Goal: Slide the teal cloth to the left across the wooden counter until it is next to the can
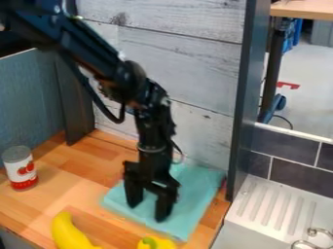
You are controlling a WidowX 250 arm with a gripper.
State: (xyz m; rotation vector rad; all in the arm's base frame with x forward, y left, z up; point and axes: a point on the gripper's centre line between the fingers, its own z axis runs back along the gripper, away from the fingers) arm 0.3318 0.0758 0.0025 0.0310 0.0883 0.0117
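One gripper (148,209) — jaws apart, over one teal cloth (198,192) | one can (20,168) | one banana (69,233) | one yellow pepper (157,242)

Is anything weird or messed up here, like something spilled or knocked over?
Nothing really stands out. The can stands upright, and the banana and the yellow pepper show no damage I can see. The blue-green cloth lies spread under the gripper, with no spill in sight.
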